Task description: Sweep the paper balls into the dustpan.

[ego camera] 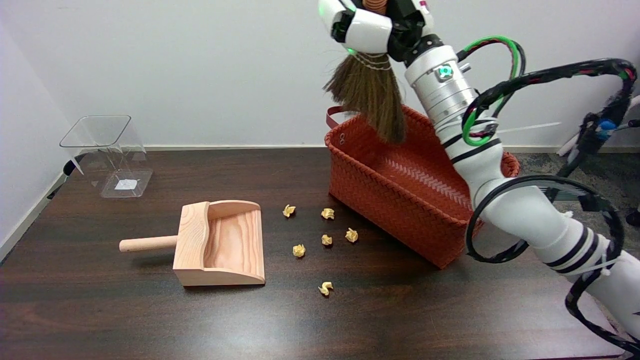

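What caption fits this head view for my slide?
Right hand holds a brush above the red basket; six paper balls lie beside the wooden dustpan.

- Dustpan (220, 245): pale unfinished wood, visible grain, matt.
- Paper balls (326, 239): crumpled yellowish paper, rough.
- Broom (372, 97): coarse brown straw bristles bound with thin cord.
- Basket (395, 200): woven orange-red strips, textured.
- Table (100, 310): dark wood-grain top, smooth, slightly glossy.
- Container (107, 155) at ten o'clock: clear, glossy plastic.
- Right hand (372, 25): glossy white and black plastic shells.
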